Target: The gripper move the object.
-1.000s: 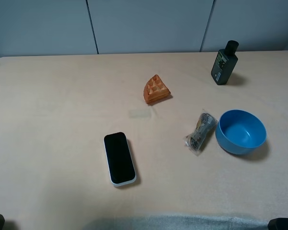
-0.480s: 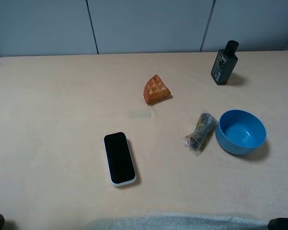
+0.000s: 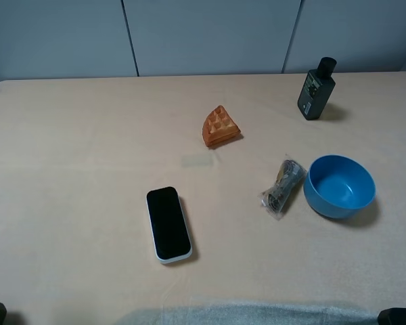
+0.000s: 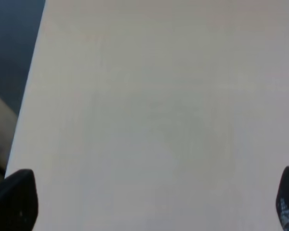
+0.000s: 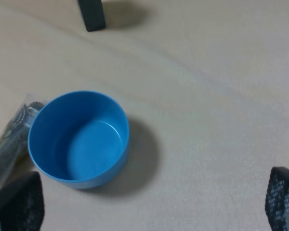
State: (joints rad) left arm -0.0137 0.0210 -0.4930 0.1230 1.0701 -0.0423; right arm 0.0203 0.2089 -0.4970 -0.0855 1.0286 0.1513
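Note:
The object, a small crinkly clear packet (image 3: 283,186) with dark contents, lies on the table just left of a blue bowl (image 3: 340,186). It also shows in the right wrist view (image 5: 9,139), partly behind the bowl (image 5: 79,137). My right gripper (image 5: 149,204) is open and empty, with its fingertips (image 5: 17,202) spread wide, near the table's front edge and well short of the packet. My left gripper (image 4: 151,207) is open and empty over bare table at the front left. In the exterior view only dark bits of the arms show at the bottom corners.
An orange waffle wedge (image 3: 220,126) lies mid-table. A black-and-white phone (image 3: 168,223) lies front left of centre. A dark green bottle (image 3: 316,89) stands at the back right; its base shows in the right wrist view (image 5: 91,14). The table's left edge (image 4: 31,91) shows in the left wrist view.

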